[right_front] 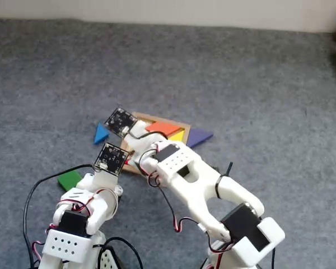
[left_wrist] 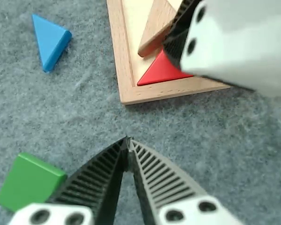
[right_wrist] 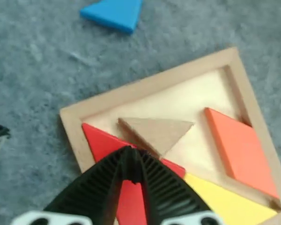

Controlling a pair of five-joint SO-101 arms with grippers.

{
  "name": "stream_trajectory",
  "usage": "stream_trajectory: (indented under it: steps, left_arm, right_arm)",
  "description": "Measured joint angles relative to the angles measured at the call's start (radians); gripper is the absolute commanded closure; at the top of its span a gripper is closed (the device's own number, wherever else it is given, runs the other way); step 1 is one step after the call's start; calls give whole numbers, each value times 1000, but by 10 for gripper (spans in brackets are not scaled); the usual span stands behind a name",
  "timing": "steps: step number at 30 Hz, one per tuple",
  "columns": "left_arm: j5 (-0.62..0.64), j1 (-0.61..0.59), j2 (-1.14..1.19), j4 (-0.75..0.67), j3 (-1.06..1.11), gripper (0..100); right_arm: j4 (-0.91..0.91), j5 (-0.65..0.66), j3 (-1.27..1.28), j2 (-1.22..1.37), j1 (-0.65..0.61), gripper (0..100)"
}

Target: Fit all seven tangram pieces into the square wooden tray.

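Inside the tray: red triangle in one corner, tan triangle touching it, orange piece and yellow piece along the other sides. Right gripper low over the tray, jaws clenched on nothing, tips at the seam between red and tan. Likely closed to act as a blunt pusher, nudging the tan triangle into place rather than lifting it. Left gripper over the carpet just outside the tray's rim, jaws likewise pressed together and empty, probably parked there to leave the tray free for its partner. Not yet in the tray: blue triangle near one side, green piece farther out beside the left gripper, purple piece just beside the opposite corner.
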Motion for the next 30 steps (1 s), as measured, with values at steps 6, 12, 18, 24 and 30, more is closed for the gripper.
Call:
stream_trajectory:
  steps: [6, 12, 18, 24, 30]
  left_arm:
    - [0, 0, 0, 0, 0, 994]
    - [0, 0, 0, 0, 0, 994]
    - [0, 0, 0, 0, 0, 994]
    - [0, 0, 0, 0, 0, 994]
    - [0, 0, 0, 0, 0, 994]
  right_arm:
    - [-9, 0, 0, 2, -14, 995]
    - [-9, 0, 0, 2, 5, 995]
    - [-14, 0, -11, 2, 84, 995]
    - [-144, 0, -11, 17, 97, 995]
    - [-190, 0, -28, 158, 101, 995]
